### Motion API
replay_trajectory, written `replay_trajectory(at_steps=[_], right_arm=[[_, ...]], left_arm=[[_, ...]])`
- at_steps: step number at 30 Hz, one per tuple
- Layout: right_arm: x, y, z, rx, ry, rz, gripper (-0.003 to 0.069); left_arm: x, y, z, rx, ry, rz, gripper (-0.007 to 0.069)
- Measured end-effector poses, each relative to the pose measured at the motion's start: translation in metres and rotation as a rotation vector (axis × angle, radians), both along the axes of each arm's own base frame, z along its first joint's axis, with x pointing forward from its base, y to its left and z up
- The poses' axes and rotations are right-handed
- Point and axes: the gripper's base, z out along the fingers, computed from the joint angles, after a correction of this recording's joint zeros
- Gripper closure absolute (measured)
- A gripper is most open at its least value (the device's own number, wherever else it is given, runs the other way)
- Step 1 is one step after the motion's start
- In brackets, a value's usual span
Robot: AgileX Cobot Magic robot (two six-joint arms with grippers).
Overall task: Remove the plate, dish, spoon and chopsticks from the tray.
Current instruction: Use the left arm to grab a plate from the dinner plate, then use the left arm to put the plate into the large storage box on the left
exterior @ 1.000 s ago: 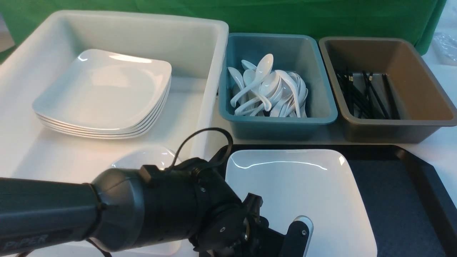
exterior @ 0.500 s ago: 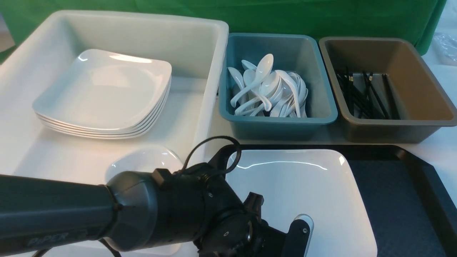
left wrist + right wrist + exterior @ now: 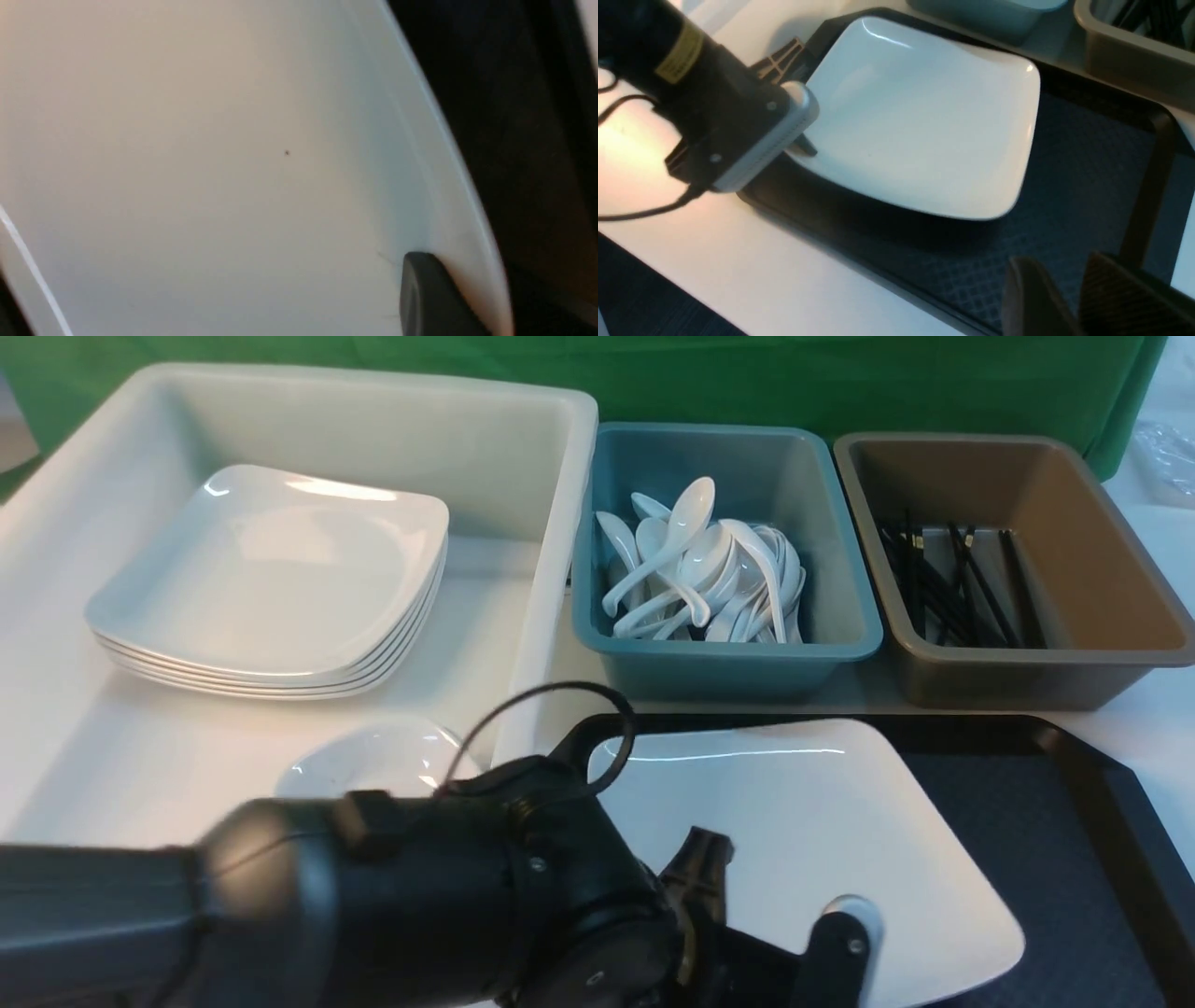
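Black left pincer [image 3: 806, 145] grips the plate [image 3: 924, 121] above the tray [image 3: 1092, 172]; my right pincer [image 3: 1069, 294] gapes, empty. Dish [image 3: 373, 756], spoons [image 3: 695, 560] and chopsticks [image 3: 971, 583] sit in bins [image 3: 728, 651] (cleared, I judge), leaving only this plate.

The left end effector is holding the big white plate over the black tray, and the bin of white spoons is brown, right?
Not quite: the bin of white spoons is teal, as the front view shows.
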Motion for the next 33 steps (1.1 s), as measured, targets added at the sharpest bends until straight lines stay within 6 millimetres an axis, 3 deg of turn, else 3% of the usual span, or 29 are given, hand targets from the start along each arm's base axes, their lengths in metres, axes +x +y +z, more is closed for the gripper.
replay_trajectory(at_steps=[1,4,5,15,23,26,28,33], right_arm=[[0.0,0.0,0.0,0.0,0.0,0.0,0.045],[0.001,0.002,0.003,0.027,-0.032,0.008,0.0454],[0.001,0.002,0.003,0.029,-0.034,0.009,0.0454],[0.011,-0.008,0.009,-0.008,-0.132,-0.118,0.0621],[0.012,-0.007,0.012,0.034,-0.154,-0.13,0.0634],[0.013,-0.006,0.013,0.051,-0.161,-0.13,0.0634],[0.014,-0.003,0.016,0.093,-0.178,-0.123,0.0634],[0.018,0.008,0.022,0.148,-0.213,-0.072,0.0634]], left_arm=[[0.0,0.0,0.002,-0.006,-0.002,0.002,0.0548],[-0.016,0.003,0.039,-0.105,-0.017,0.006,0.0594],[-0.017,0.004,0.041,-0.111,-0.019,0.007,0.0594],[-0.038,0.039,0.105,-0.285,-0.062,0.028,0.0594],[-0.048,0.064,0.152,-0.469,-0.14,0.071,0.0594],[-0.042,0.074,0.165,-0.496,-0.183,0.137,0.0594],[-0.023,0.091,0.177,-0.498,-0.254,0.293,0.0594],[0.014,0.123,0.173,-0.402,-0.331,0.52,0.0594]])
